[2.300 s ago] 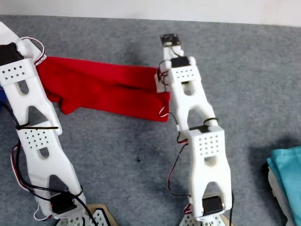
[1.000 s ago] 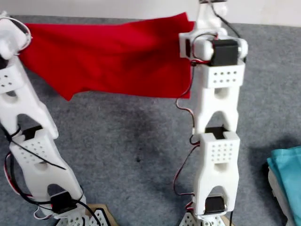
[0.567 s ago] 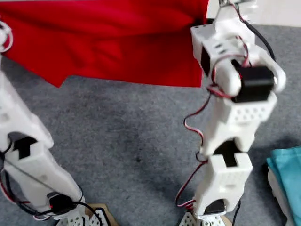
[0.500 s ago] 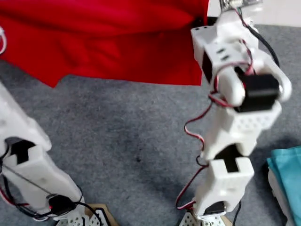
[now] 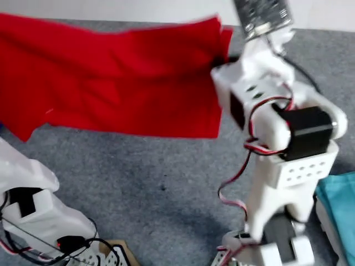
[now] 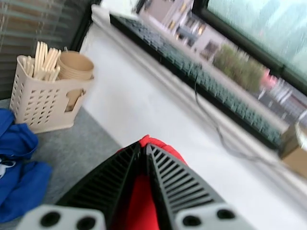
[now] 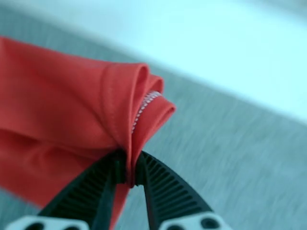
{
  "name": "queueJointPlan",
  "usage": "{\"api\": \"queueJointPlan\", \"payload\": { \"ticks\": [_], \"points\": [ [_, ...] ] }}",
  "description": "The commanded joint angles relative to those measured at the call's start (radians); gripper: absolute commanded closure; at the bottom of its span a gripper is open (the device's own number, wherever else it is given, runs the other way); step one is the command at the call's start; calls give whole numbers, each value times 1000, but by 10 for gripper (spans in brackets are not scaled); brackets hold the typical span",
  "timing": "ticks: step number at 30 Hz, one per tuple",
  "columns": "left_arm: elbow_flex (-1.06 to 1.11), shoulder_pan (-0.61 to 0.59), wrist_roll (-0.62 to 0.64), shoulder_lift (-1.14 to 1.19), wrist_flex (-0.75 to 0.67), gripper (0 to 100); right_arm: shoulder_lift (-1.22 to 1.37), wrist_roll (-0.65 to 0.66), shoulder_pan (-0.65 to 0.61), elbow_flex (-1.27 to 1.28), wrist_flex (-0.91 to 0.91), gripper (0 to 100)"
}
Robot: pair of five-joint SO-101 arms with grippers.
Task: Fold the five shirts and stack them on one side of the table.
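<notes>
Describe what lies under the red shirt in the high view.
The red shirt hangs lifted, pinched by the left end effector and the right end effector. Below its lower edge, grey table shows. The table directly beneath is covered by cloth, so unseen.

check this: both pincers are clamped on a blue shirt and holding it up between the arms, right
No, the colour is wrong: the shirt is red, not blue, as the high view shows. The left pincer and right pincer are both clamped on it, holding it up between the arms.

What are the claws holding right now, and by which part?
Both hold the red shirt: the right claw pinches a folded, stitched edge; the left claw clamps bunched cloth, which part is hidden.
</notes>
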Motion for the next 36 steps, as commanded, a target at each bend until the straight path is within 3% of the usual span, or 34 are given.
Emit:
{"api": "queueJointPlan", "payload": {
  "ticks": [1, 11, 14, 22, 27, 36],
  "points": [
    [51, 45, -95, -33, 20, 993, -134, -17, -25, 326, 10, 991],
    [516, 67, -143, -19, 17, 992, -162, -11, -19, 690, -39, 991],
    [693, 71, -143, -19, -64, 992, -160, -11, -18, 776, -111, 991],
    [1113, 120, -143, -21, -499, 990, -139, -11, 56, 966, -426, 991],
    [1340, 200, -138, -21, -796, 990, 36, -11, 124, 989, -584, 991],
    [1638, 306, -137, -19, -1376, 989, 326, -17, 236, 987, -1089, 991]
  ]
}}
